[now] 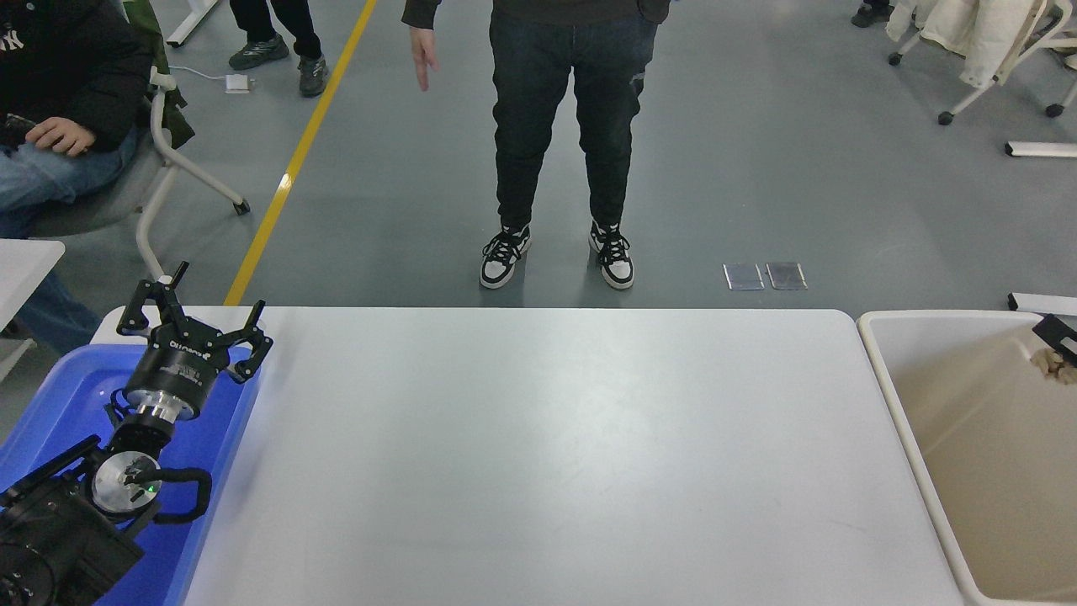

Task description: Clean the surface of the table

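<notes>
- Flanking a bare white table surface (538, 454), 2 bins stand at its short ends, which reads as a sorting layout: blue at the left, beige at the right, both within reach of an arm.
- Left arm parked low at the lower left, its left gripper (192, 324) hovering above the blue bin (59, 396), fingers spread apart and gripping nothing; the wrist angles up and away from the camera, toward the table's far left corner.
- Nothing visible lies on the table surface, which fills the middle of the view from bin to bin, so the clearing looks close to done.
- A person (559, 126) stands on the grey floor beyond the far edge, well apart from the table, 1 hand hanging loose.
- Right gripper (1058, 338) barely enters at the right edge, over the far corner of the beige bin (875, 353); a pale crumpled scrap (1050, 362) sits right under it, likely rubbish for dropping there. Too little shows to tell whether the fingers grip the scrap or have parted.
</notes>
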